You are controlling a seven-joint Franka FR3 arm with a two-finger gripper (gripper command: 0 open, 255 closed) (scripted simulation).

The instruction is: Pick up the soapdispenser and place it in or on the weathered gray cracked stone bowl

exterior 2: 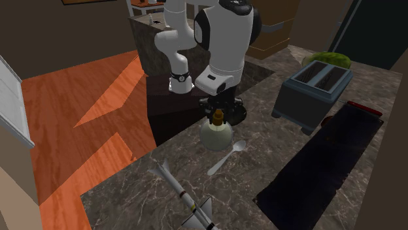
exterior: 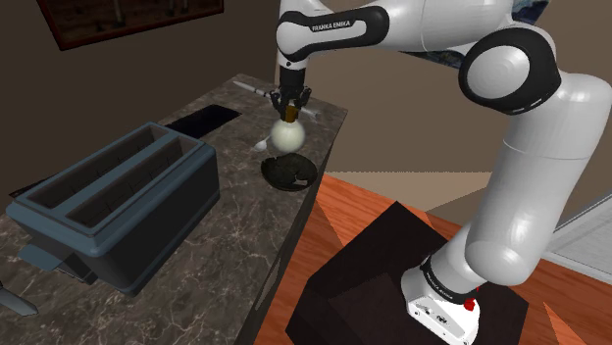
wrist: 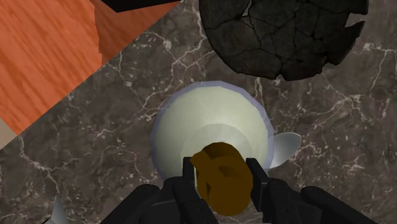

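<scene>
Soap dispenser [exterior: 286, 138], a pale cream round-bodied bottle with a brown pump cap, stands out in the shoulder view near the far end of the dark veined marble countertop [exterior: 211, 265]. The all-black two-finger gripper [exterior: 290, 104] comes straight down onto it, jaws nearly closed and pinching the brown cap. Just on the nearer side of the bottle lies the dark grey cracked stone bowl [exterior: 287, 175], close to the counter's edge. Whether the bottle's base touches the marble I cannot tell. A blue-grey two-slot toaster [exterior: 118, 201] sits well apart, toward the shoulder view's left.

From the second exterior view, the bottle is beside a pale spoon [exterior 2: 230, 155], with the white arm [exterior 2: 219, 46] bent over it. A flat black mat [exterior 2: 320, 163] lies along the counter at that view's right, and orange wood floor [exterior 2: 72, 98] spreads at its left.

Through the wrist view, the black fingers [wrist: 188, 173] clasp the brown cap from both sides. The cream body bulges out past them, and the cracked bowl lies just beyond it, apart from it.
</scene>
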